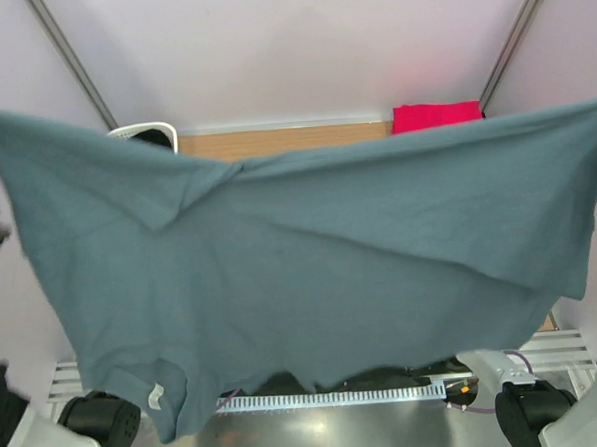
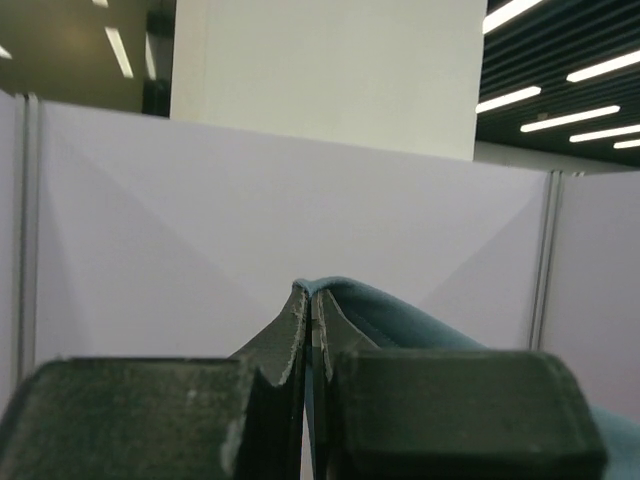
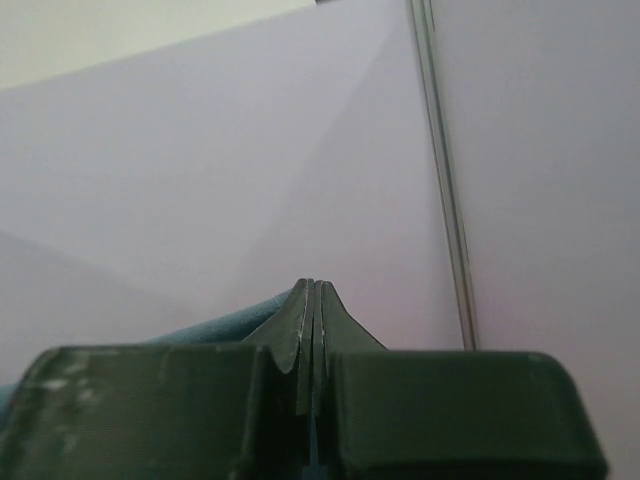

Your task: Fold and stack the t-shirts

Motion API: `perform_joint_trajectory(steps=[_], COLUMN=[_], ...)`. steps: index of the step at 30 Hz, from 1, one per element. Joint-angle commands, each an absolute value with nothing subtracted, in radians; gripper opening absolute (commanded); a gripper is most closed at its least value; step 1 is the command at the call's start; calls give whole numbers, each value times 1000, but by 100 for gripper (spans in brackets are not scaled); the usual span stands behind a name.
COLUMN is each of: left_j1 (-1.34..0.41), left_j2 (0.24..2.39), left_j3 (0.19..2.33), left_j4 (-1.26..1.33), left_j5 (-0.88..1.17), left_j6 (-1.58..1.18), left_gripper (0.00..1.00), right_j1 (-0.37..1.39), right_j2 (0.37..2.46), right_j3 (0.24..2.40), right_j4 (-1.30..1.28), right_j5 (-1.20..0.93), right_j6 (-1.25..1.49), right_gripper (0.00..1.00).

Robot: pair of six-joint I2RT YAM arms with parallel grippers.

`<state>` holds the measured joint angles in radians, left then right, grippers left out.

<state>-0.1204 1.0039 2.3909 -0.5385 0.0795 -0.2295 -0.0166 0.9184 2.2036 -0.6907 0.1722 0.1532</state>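
A large slate blue-grey t-shirt (image 1: 311, 273) hangs stretched wide in the air and fills most of the top view, its label near the lower left. My left gripper (image 2: 310, 292) is shut on the shirt's edge (image 2: 400, 315) at the far left, raised high and facing the lilac wall. My right gripper (image 3: 316, 285) is shut on the opposite edge (image 3: 215, 325) at the far right, also raised. A bright red t-shirt (image 1: 435, 115) lies folded at the back right of the table. The spread cloth hides most of the table.
A white perforated basket (image 1: 144, 133) stands at the back left. A strip of the wooden table (image 1: 284, 140) shows above the shirt. Lilac walls enclose the back and sides. The arm bases (image 1: 98, 419) (image 1: 533, 406) sit at the near edge.
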Motion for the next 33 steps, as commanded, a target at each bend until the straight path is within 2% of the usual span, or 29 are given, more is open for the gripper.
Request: perform_joint_trajectory(steps=[1, 6, 11, 16, 20, 26, 33], left_j1=[-120, -120, -120, -121, -120, -121, -121], left_j2=[1185, 1262, 1301, 1439, 1607, 1862, 2025], left_j3=[2309, 2111, 1780, 1600, 1632, 1796, 1936], left_j4=[-563, -488, -286, -108, -71, -69, -93], left_j5=[47, 64, 77, 72, 64, 71, 46], left_j6=[-236, -236, -279, -287, -270, -267, -247], left_gripper=[0, 0, 0, 0, 0, 0, 0], right_j1=[-20, -20, -20, -21, -21, -21, -21], right_j2=[1040, 1052, 1081, 1254, 1452, 1730, 1907], right_j3=[2038, 1807, 1510, 1301, 1282, 1428, 1592], right_j4=[-698, -551, -378, -166, -49, 31, 55], right_j5=[278, 324, 359, 339, 342, 302, 313], right_j6=[115, 110, 132, 138, 135, 115, 61], right_gripper=[1, 1, 1, 1, 1, 1, 1])
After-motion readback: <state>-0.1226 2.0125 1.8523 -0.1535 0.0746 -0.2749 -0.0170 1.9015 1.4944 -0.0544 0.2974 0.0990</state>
